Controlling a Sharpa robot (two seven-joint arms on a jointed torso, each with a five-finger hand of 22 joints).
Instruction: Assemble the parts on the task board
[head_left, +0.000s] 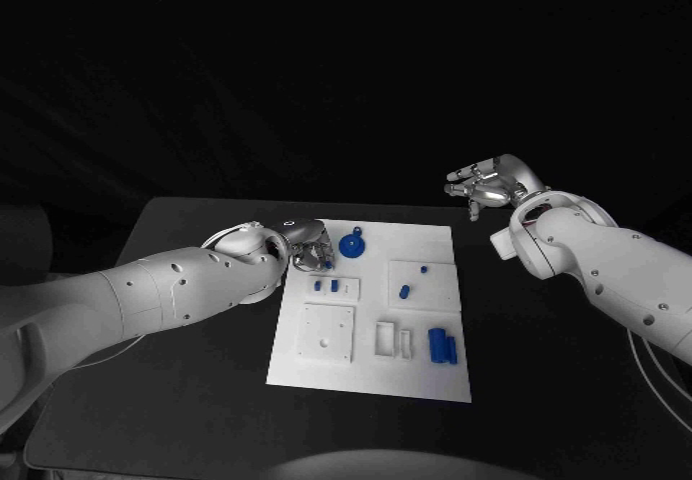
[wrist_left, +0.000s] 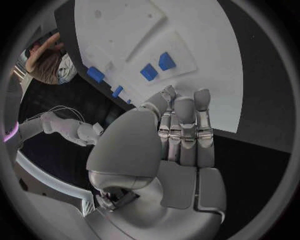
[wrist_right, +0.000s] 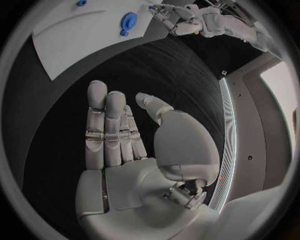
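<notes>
My left hand (head_left: 306, 248) closed on a small blue piece at the white board (head_left: 433, 372), fingers straight together, right hand (head_left: 488, 186) spreading empty above the black table (head_left: 173, 400), blue parts (wrist_left: 156, 67) showing close in my left wrist view, no writing readable.

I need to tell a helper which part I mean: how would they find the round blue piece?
Start at the white task board mid-table and go to its far edge. The round blue part lies there, just beside the left hand. It is a disc with a small tab; the other blue parts are small blocks or bars.
</notes>
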